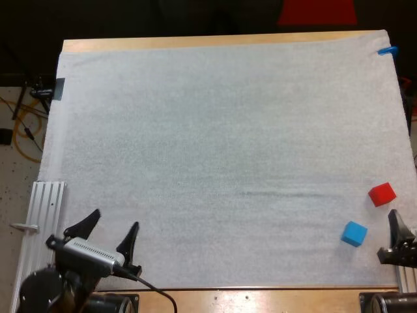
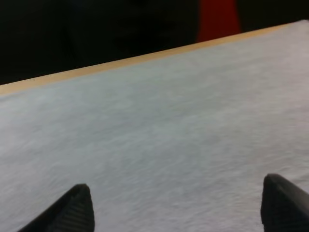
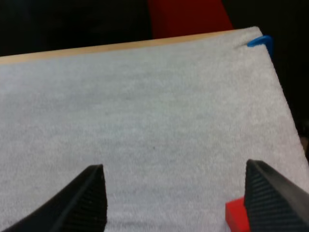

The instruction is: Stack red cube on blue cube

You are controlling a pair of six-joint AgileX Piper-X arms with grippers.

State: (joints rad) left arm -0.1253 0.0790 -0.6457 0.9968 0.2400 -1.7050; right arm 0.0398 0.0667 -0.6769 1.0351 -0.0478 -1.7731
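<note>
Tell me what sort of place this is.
Probably a robotics lab bench: a wooden table under a white mat, left gripper and right gripper open over it, plus red cube and blue cube.

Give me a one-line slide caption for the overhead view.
Red cube and blue cube lie apart by the right gripper; left gripper open at the white mat's near-left corner.

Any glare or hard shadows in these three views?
High view: mat evenly lit, no glare, no hard shadow by red cube or blue cube. Left wrist view: left gripper, open, black against the pale mat. Right wrist view: same even light; red cube by the open right gripper not washed out.
</note>
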